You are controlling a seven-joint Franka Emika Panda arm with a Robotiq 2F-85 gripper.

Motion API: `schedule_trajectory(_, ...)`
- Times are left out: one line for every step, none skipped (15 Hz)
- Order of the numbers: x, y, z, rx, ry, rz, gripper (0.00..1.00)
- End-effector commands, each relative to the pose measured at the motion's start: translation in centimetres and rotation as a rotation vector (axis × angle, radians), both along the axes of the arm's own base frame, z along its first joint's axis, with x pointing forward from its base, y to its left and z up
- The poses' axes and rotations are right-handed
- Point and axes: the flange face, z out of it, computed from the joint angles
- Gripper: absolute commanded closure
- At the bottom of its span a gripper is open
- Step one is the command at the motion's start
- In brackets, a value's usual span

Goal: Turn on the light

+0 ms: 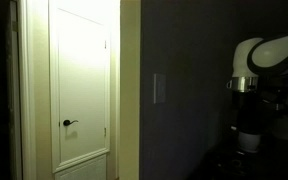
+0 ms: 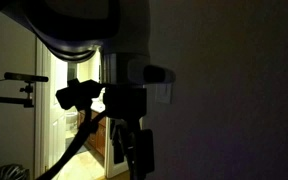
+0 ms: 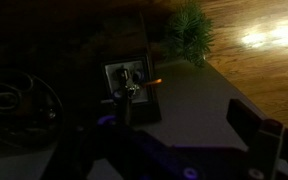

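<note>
Darkness covers most of the room, and in an exterior view we see only a white door in bright light, with a dark lever handle low on it. To the right of the door stands a dark wall. The switch is on this wall, a small pale upright plate. The white arm hangs near the right border, well apart from the switch.

From the other side, in an exterior view, the arm is a black silhouette in front of a lit doorway. A pale patch just beside it seems to be the switch. Below hangs a dark shape that we take for the gripper. Its fingers are wide apart. A tripod stands at the left.

On the wrist view we see a grey surface like a table top. A small box stands near its middle, and a green plant is at its far edge. Wooden floor shines beyond the right edge.
</note>
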Motion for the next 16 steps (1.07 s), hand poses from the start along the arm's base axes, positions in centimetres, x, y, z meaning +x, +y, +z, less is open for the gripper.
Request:
schedule_trajectory(0.0,0.0,0.0,0.0,0.001,0.0,0.0)
schedule_trajectory(0.0,0.0,0.0,0.0,0.001,0.0,0.0)
schedule_trajectory(0.0,0.0,0.0,0.0,0.001,0.0,0.0)
schedule_trajectory(0.0,0.0,0.0,0.0,0.001,0.0,0.0)
schedule_trajectory(0.0,0.0,0.0,0.0,0.001,0.0,0.0)
schedule_trajectory(0.0,0.0,0.0,0.0,0.001,0.0,0.0)
schedule_trajectory(0.2,0.1,0.1,0.0,0.0,0.003,0.0)
schedule_trajectory(0.4,0.4,0.1,0.004,-0.002,0.01,0.0)
schedule_trajectory(0.6,0.6,0.2,0.007,-0.003,0.015,0.0)
schedule_trajectory(1.0,1.3,0.3,0.008,-0.008,0.025,0.0)
schedule_trajectory(1.4,1.9,0.4,0.004,-0.013,0.032,0.0)
schedule_trajectory(1.9,2.8,0.6,-0.004,-0.021,0.044,0.0)
schedule_trajectory(2.5,3.6,0.9,-0.002,-0.027,0.057,0.0)
schedule_trajectory(3.1,4.5,1.2,-0.006,-0.035,0.07,0.0)
schedule_trajectory(3.6,5.2,1.4,-0.008,-0.042,0.085,0.0)
schedule_trajectory(4.3,6.2,1.9,-0.011,-0.057,0.102,0.0)
